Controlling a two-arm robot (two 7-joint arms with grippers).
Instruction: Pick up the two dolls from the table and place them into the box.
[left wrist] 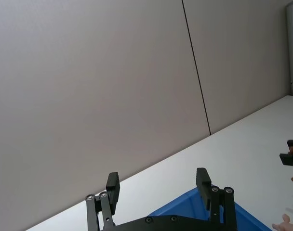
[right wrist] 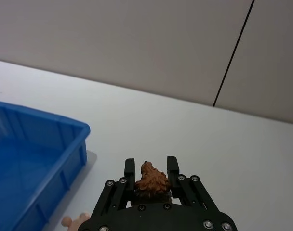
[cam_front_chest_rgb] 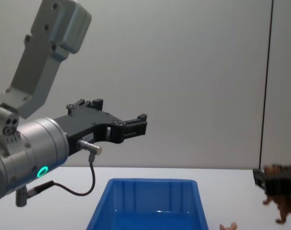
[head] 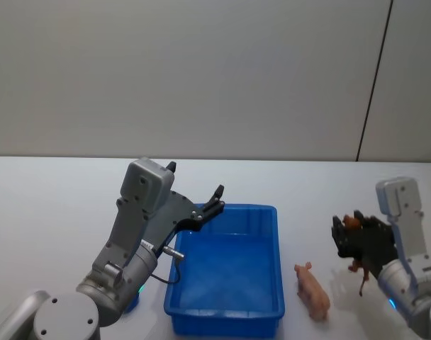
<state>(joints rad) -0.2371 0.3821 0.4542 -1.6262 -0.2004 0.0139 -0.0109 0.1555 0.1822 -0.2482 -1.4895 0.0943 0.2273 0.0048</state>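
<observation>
One pink doll (head: 312, 290) beside box (head: 278, 255) rim.

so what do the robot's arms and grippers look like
Both arms are grey, with round joints and boxy links. The left gripper and right gripper are black plates with silver screws and jaws. The left arm has a black cable and a green light.

No words, numbers, brand marks or signs can be read anywhere. There are none on the box (head: 226, 322), on the pink doll (head: 312, 290) just to the right of the box, or on the brown doll (right wrist: 149, 180) farther right of it. There are none either on the table (head: 59, 198) around the box or on the wall (head: 201, 71) behind it.
</observation>
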